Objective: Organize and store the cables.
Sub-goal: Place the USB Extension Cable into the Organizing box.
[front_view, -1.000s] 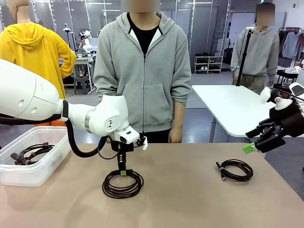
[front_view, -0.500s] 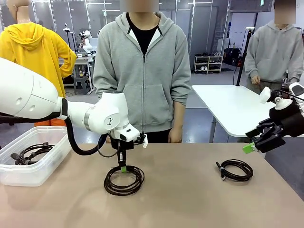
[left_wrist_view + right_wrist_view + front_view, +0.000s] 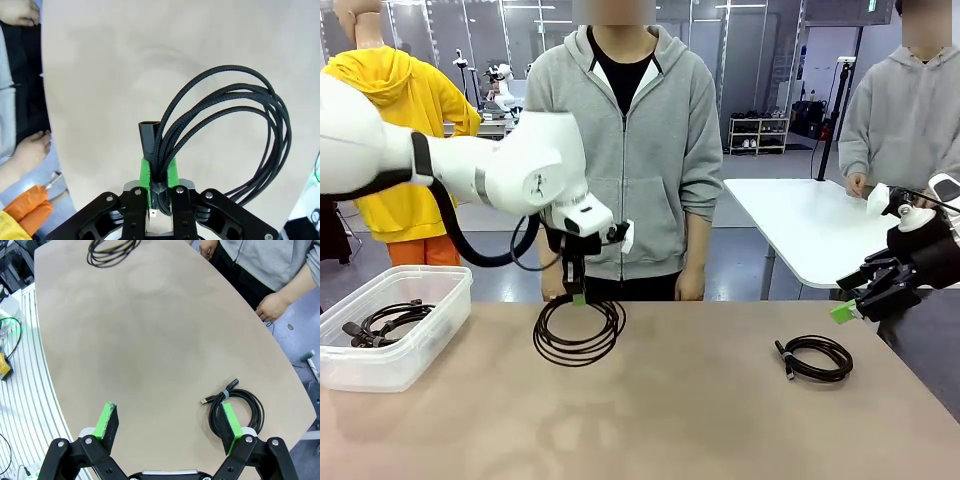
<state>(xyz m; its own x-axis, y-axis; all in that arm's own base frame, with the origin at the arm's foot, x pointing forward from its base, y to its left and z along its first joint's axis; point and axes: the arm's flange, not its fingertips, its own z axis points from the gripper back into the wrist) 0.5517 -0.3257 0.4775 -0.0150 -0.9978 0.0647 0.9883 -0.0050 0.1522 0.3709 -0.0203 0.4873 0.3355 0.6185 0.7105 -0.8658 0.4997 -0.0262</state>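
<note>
A person (image 3: 620,150) stood behind the table (image 3: 700,420); a bin (image 3: 410,350) sat lower left. My left claw (image 3: 579,296) clamped one cable coil (image 3: 578,358), hanging below it, centre frame. My right claw (image 3: 848,308) gaped, second coil (image 3: 817,376) below-left.

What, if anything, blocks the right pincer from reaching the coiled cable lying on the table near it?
Probably nothing, so yes: the right pincer hangs open above and beside the coiled cable, with nothing between them.

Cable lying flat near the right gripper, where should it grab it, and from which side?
Probably grip the cable on the rim opposite the plugs, coming straight down. It lies flat on the table, so one finger can drop inside the ring, one outside.
</note>
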